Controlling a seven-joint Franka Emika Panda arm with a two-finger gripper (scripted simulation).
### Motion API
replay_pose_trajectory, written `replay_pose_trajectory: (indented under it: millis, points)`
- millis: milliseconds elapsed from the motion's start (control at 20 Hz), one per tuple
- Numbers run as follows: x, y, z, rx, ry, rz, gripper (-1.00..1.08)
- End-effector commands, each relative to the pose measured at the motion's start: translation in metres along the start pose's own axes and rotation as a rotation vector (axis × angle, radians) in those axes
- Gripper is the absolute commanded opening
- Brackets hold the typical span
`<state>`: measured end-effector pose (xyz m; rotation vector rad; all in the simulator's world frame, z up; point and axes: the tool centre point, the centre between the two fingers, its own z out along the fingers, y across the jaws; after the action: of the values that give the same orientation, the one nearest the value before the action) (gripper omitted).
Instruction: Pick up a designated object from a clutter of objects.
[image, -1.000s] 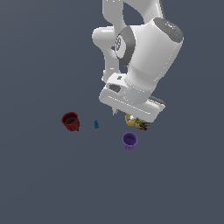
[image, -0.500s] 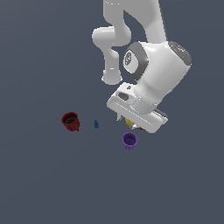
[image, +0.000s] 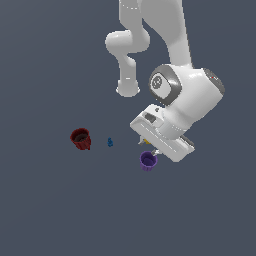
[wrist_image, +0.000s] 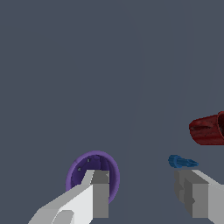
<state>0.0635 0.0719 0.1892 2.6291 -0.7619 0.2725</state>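
The designated object, a small purple cup (image: 148, 161) with a hollow top, stands on the dark floor just below my hand in the exterior view. In the wrist view the purple cup (wrist_image: 89, 170) sits partly behind one finger (wrist_image: 99, 194), not between the two. My gripper (wrist_image: 142, 178) is open with nothing in the gap. Of the clutter, a dark red cup (image: 80, 138) and a tiny blue piece (image: 110, 142) lie toward the exterior view's left. The blue piece (wrist_image: 181, 162) shows close to the other finger (wrist_image: 192, 194), with the red cup (wrist_image: 209, 129) beyond it.
A sliver of a yellow object (image: 145, 143) peeks out from behind my hand (image: 162, 132), which hides whatever else lies there. The white arm (image: 170, 45) rises over the back of the scene.
The hand has come down and shifted slightly to the exterior view's right, closing on the purple cup and covering most of the yellow and multicoloured items. The objects have stayed put.
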Motion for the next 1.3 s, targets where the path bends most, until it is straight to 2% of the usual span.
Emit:
replay_pose_trajectory:
  millis: [0,600,1250]
  points:
    - [-0.003,-0.007,0.006,-0.011,0.02,0.03,0.28]
    - [-0.022,-0.043,0.035,-0.038,0.117,0.164,0.28]
    - [-0.044,-0.074,0.061,-0.031,0.206,0.276,0.28]
